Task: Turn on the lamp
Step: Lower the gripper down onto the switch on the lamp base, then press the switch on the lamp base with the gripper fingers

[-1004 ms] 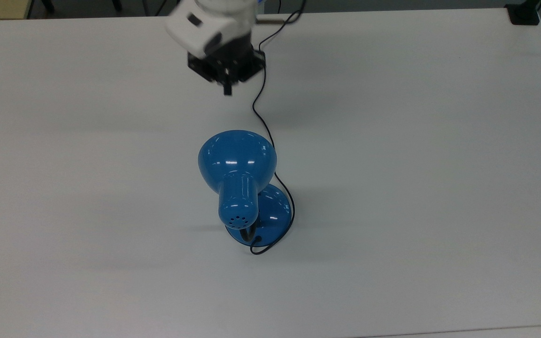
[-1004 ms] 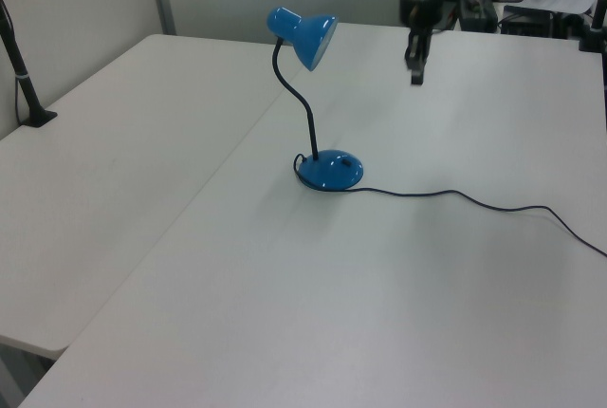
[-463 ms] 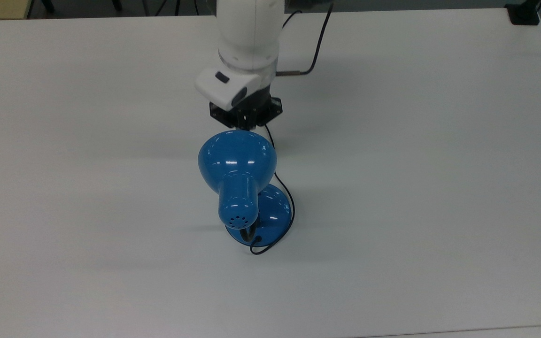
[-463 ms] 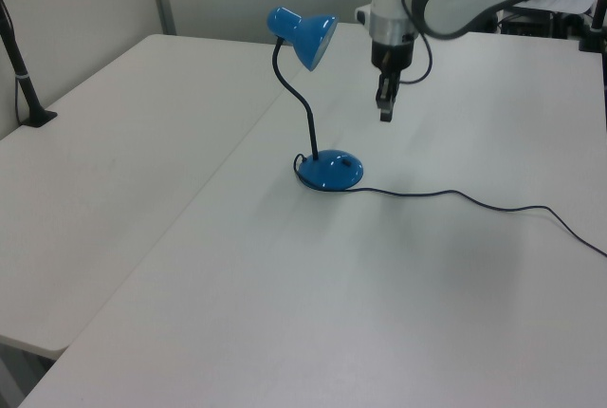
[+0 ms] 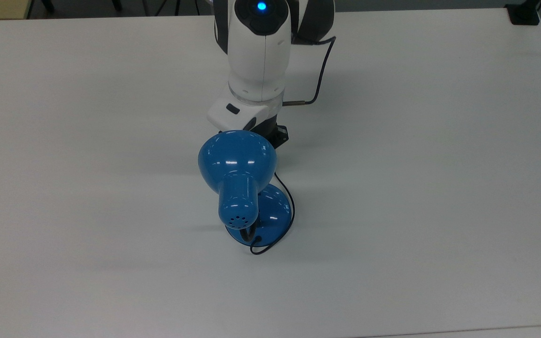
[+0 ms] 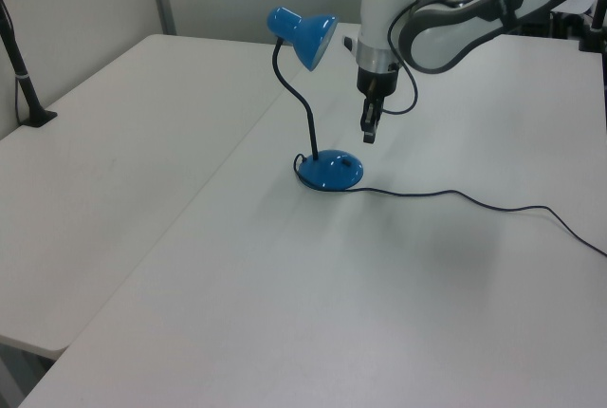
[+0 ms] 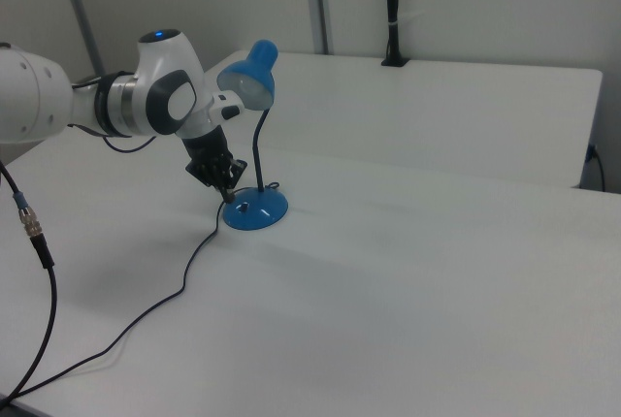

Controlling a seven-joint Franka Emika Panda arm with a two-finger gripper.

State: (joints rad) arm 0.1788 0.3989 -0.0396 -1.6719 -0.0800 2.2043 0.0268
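The white table (image 6: pixel 190 266) is the largest thing here, a wide plain top, and it carries the blue desk lamp (image 6: pixel 313 38) near its middle. The robot arm (image 6: pixel 446 19) reaches over the table toward the lamp. In the left view it comes in from the left view's right, and in the right view from the right view's left.

The lamp stands upright. Its round base (image 6: pixel 330 170) sits flat on the table, the black gooseneck (image 6: pixel 302 109) rises from the base in a curve, and the dome shade (image 5: pixel 236 159) hangs over the area in front of the base. A thin black cord (image 6: pixel 474 201) runs from the base across the table.

The gripper (image 6: pixel 368 131) points down and hangs above the table, just beside the base and a little higher than it. It is not touching the lamp. The fingers look together, or nearly so, and hold nothing.

A small dark mark on the base (image 7: pixel 243 208) is probably the switch, but I cannot tell this for sure. The shade does not glow in any view, so I judge the lamp is not yet on. The approach seems almost finished. What is left is to lower onto the switch and press it.
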